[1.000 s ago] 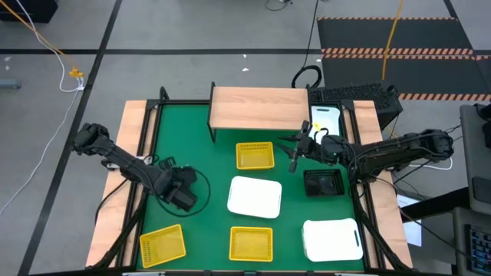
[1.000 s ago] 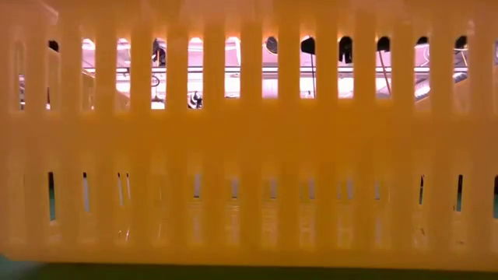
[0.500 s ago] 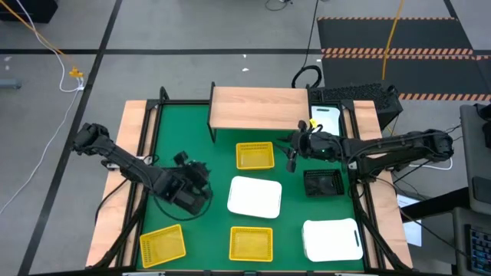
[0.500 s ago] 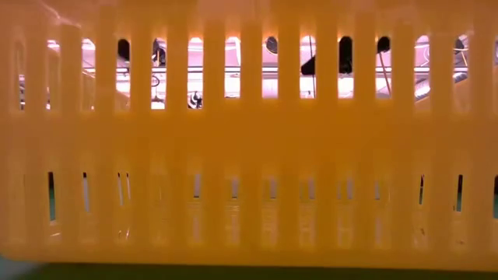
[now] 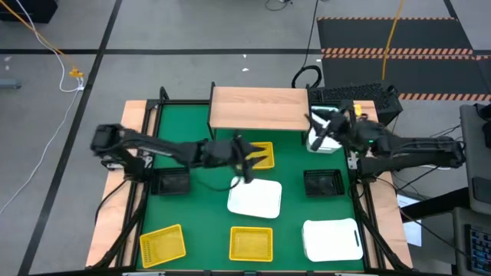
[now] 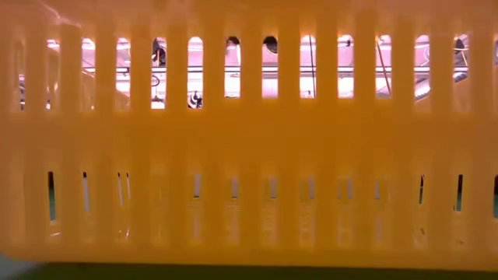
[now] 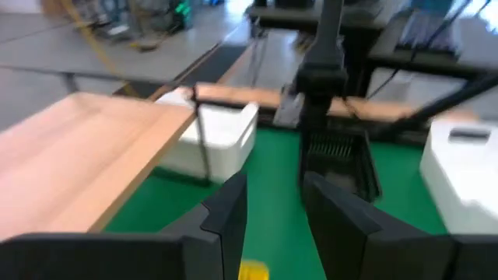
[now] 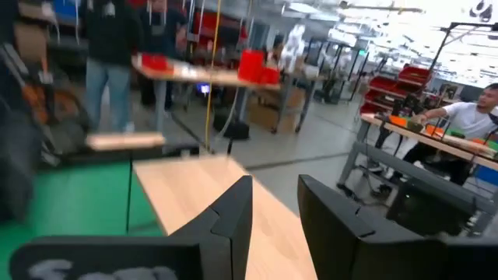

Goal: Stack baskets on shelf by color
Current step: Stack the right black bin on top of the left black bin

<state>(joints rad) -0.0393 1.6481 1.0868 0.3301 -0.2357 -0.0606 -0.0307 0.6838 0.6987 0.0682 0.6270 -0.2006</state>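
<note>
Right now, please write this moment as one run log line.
left gripper: open, above yellow basket by shelf | right gripper: open, over far white basket | shelf: bare

No legible text, label, brand, number or sign in any view.

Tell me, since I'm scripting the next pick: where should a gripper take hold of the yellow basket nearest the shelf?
Probably by a long rim wall, from above. The yellow basket lies flat and open-topped beside the shelf, so one finger can drop inside, one outside. The left gripper, open, hangs at its near edge, next to the white basket; that side looks simplest.
</note>
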